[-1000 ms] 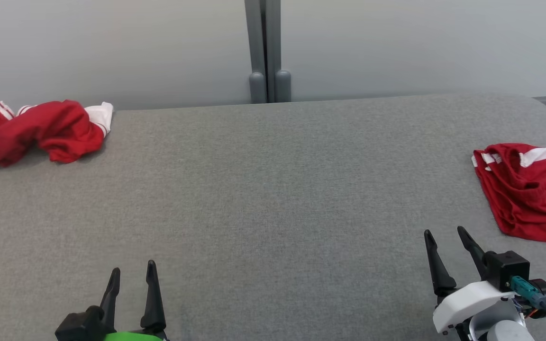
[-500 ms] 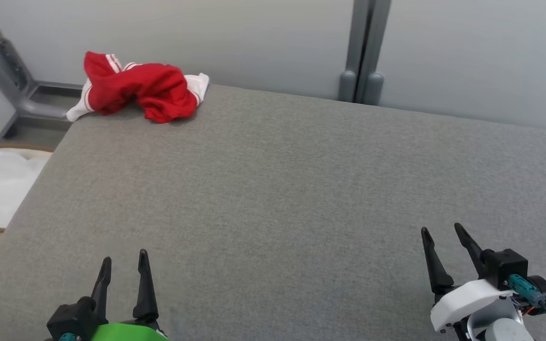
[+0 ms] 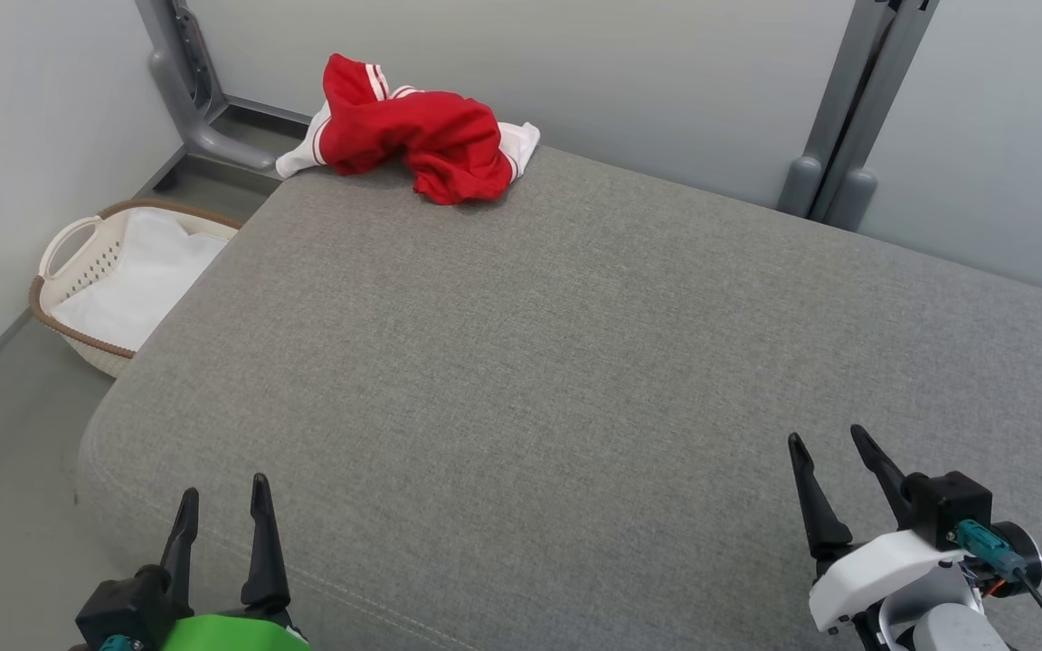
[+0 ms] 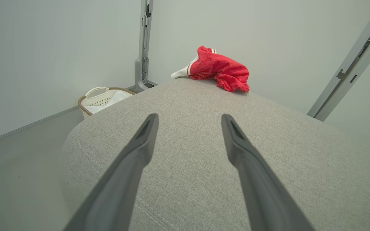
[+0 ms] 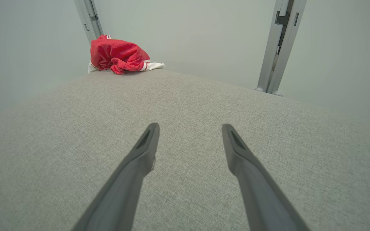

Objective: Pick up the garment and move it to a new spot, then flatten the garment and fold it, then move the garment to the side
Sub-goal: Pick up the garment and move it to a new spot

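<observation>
Finds the crumpled red garment with white striped trim (image 3: 412,145) heaped on the far left corner of the grey fabric-covered desk (image 3: 530,344), one white end drooping over that desk's edge. Holds the left end effector (image 3: 223,485) and right end effector (image 3: 824,434) above the desk's near edge, fingers spread and empty, well apart from the cloth. Probably poised for the first reach and pick-up.

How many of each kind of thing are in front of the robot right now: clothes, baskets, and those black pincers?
Garments: 1, the red-and-white garment
Baskets: 1, the basket on the floor
Pincers: 2, the left gripper and the right gripper
Total: 4
</observation>
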